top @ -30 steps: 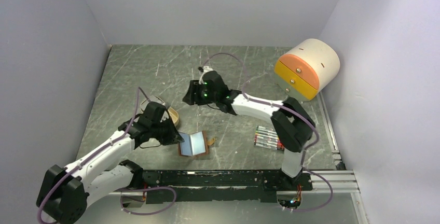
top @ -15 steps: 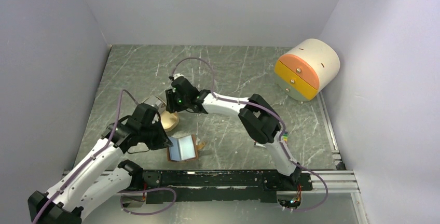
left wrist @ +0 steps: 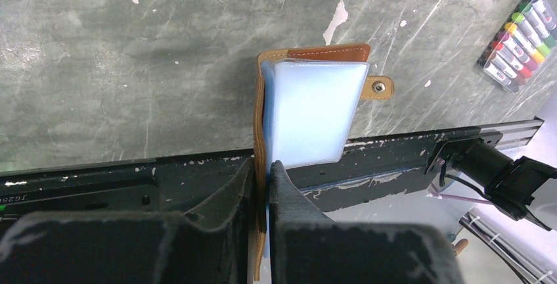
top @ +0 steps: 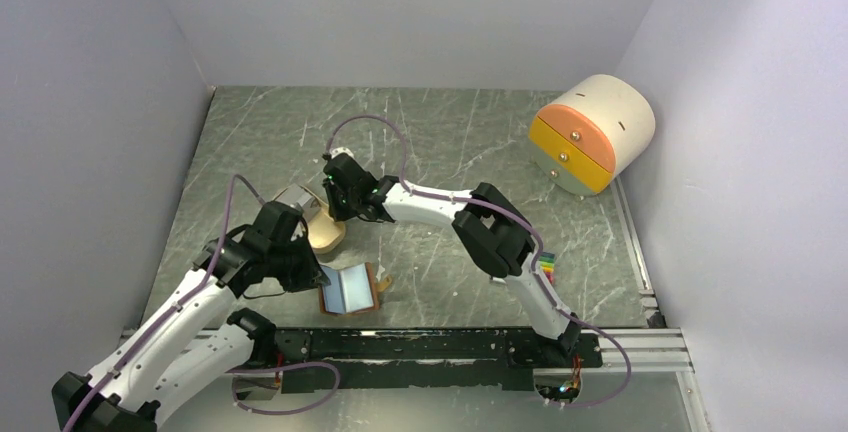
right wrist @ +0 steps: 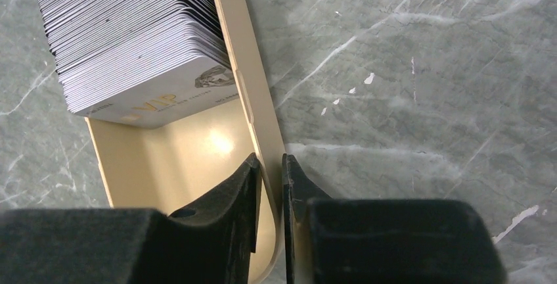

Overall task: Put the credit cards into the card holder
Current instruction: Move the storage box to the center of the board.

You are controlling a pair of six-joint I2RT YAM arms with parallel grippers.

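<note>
Near the front edge of the worktop, just behind the black rail: the card holder, spread open, with pale blue clear sleeves facing up, brown leather around them, and a snap tab sticking out on the right in the left wrist view. Pinched tight between the fingers of the left claw: the holder's brown left edge, with no gap on either side of the leather. Farther back and to the left, close beside the left arm: a beige tray carrying the credit cards, a thick fanned stack of grey-white cards with gold "VIP" lettering on the top one, resting against the tray's far end. Astride the tray's right wall: the right claw, closing on it, one finger inside the tray and one outside on the stone. Off to the right, well apart from the holder: a row of coloured pens. At the far right corner: a round cream box with orange and yellow drawers.
</note>
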